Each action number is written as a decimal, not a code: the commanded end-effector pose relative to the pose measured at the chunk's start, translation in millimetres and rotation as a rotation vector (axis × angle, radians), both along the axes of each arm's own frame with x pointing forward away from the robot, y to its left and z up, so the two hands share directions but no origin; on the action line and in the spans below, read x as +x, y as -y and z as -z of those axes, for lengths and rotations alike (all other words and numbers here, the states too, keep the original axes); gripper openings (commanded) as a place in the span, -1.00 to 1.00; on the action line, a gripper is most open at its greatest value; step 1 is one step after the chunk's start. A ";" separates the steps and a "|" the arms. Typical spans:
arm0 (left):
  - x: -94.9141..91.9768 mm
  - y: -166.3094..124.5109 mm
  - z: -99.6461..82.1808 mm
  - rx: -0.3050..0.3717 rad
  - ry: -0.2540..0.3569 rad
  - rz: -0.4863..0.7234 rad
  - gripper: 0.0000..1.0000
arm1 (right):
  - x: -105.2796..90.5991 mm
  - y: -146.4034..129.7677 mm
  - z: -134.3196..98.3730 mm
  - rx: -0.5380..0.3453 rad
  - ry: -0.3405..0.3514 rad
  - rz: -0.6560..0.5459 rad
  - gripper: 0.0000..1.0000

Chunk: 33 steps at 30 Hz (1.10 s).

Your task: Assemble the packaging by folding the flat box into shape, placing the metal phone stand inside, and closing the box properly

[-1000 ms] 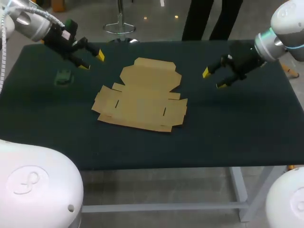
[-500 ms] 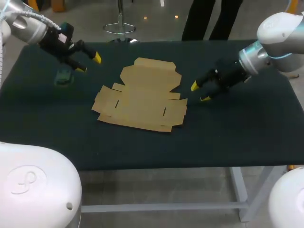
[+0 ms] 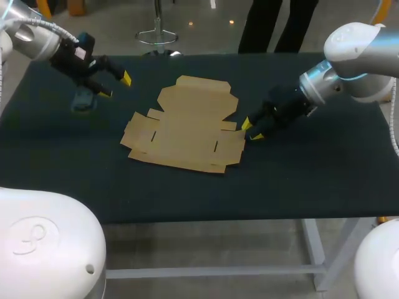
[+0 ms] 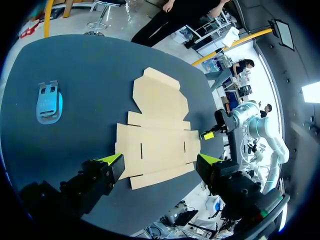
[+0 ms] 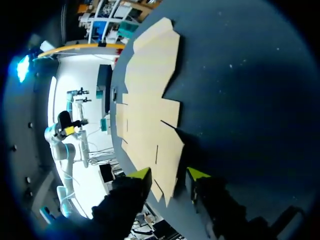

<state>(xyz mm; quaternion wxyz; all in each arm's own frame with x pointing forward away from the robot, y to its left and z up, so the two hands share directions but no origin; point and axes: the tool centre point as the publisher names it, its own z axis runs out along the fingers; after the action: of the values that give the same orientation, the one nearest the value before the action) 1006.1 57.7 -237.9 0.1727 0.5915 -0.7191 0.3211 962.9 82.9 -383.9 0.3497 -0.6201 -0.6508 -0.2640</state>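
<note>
The flat cardboard box [image 3: 187, 124] lies unfolded in the middle of the dark table. A pale blue-green metal phone stand [image 3: 83, 99] lies flat near the table's left side. My left gripper [image 3: 115, 84] hovers open just right of the stand and above it. From its wrist I see the box [image 4: 157, 130] ahead and the stand [image 4: 48, 102] off to one side. My right gripper [image 3: 250, 129] is low at the box's right edge. Its yellow fingertips [image 5: 142, 175] stand a little apart astride the corner of a side flap [image 5: 167, 165], with a gap on both sides.
The dark table top [image 3: 312, 168] is bare to the right and in front of the box. Its front edge [image 3: 249, 218] runs below the box. A person stands beyond the far edge, not touching the table.
My right gripper has come down and leftward to the box's right flap, and its fingers have narrowed. My left gripper has drifted slightly left, toward the stand, staying open.
</note>
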 end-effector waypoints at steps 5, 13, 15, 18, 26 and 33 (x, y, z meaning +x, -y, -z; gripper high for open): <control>-7.0 -2.2 -2.3 0.005 0.004 -0.004 1.00 | 6.0 -11.7 14.3 0.005 -0.036 -0.027 -0.11; -11.3 -3.9 -0.6 0.004 0.002 -0.006 1.00 | 12.3 -19.3 25.2 0.012 -0.059 -0.032 -0.98; -12.3 -4.2 -0.2 0.002 0.001 -0.007 1.00 | 12.9 -20.9 25.4 0.019 -0.060 -0.047 -1.00; -13.4 -4.8 -0.2 0.003 -0.001 -0.009 1.00 | 12.9 -19.4 22.2 0.034 -0.057 -0.066 -1.00; -14.4 -3.5 -1.9 0.004 -0.001 -0.011 1.00 | 9.7 -3.9 11.9 0.062 -0.073 -0.134 -1.00; -13.6 1.3 -2.8 0.001 -0.002 -0.010 1.00 | 1.7 11.5 3.2 0.056 -0.085 -0.190 -1.00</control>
<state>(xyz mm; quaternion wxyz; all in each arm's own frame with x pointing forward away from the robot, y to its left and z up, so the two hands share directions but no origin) 992.9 58.4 -236.1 0.1731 0.5940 -0.7159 0.3235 961.3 75.9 -390.2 0.4024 -0.5678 -0.6787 -0.2346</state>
